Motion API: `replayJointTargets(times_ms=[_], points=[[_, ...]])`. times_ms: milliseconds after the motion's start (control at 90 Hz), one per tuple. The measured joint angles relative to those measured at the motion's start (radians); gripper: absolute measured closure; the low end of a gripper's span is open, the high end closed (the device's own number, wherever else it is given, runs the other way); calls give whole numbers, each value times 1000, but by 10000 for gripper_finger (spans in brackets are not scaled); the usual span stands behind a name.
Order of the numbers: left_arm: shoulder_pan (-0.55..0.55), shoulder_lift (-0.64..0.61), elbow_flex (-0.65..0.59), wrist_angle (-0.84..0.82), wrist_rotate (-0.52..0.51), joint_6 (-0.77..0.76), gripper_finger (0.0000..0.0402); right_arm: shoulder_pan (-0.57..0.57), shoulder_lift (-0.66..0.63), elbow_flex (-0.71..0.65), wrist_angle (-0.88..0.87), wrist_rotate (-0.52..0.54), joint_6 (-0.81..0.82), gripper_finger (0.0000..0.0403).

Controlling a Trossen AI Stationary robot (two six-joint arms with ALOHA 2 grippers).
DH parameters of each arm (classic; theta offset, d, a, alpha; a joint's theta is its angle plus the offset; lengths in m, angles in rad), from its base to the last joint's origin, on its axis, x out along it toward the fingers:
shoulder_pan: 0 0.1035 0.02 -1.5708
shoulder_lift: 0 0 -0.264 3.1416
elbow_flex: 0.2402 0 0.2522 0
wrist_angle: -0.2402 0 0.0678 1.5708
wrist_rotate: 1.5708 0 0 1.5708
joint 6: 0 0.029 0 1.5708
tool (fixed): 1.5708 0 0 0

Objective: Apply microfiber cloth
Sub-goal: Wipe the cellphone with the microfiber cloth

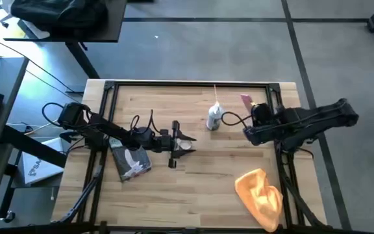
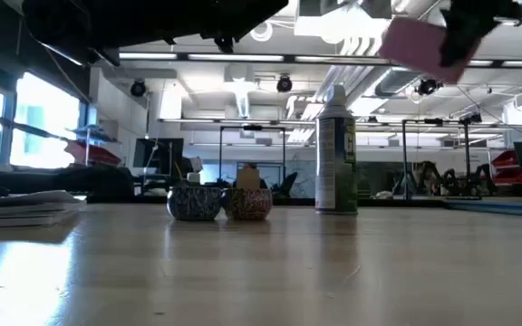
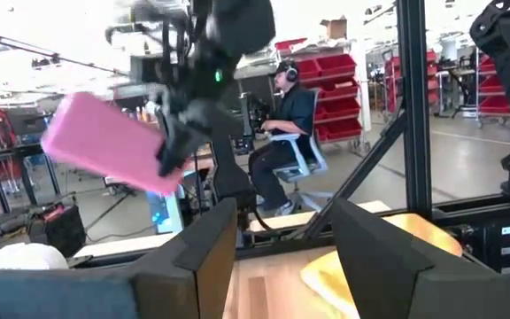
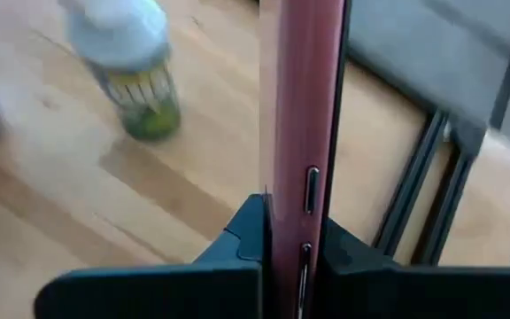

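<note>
The orange-yellow microfiber cloth lies crumpled on the table near its front right; a corner of the cloth also shows in the left wrist view. No gripper touches it. My right gripper, at the back right, is shut on a flat pink slab with side buttons; the same slab shows high above the table. My left gripper hovers open at the table's middle beside two small round tins, and its fingers hold nothing. My right gripper pinches the pink slab between its two fingers, one on each flat face, at the slab's near end. The fingers come from the table's right side and lie along the slab. It juts out past them, tilted and lifted clear of the table.
A white-capped spray can stands upright just left of my right gripper. A grey-and-white flat packet lies under my left arm. The table's dark frame posts rise at the corners. A person sits on a chair beyond the table.
</note>
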Motion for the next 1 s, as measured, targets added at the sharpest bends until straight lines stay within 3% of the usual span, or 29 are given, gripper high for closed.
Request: replayJointTargets(times_ms=[233, 422, 1000], points=[[-1, 0, 0, -1, 1, 0, 238, -75, -2, -284, 22, -201, 127, 402], [0, 0, 0, 0, 4, 34, 238, -99, 0, -472, 211, -415, 131, 403], [0, 0, 0, 1, -1, 34, 238, -145, 135, -449, 205, -491, 117, 402]])
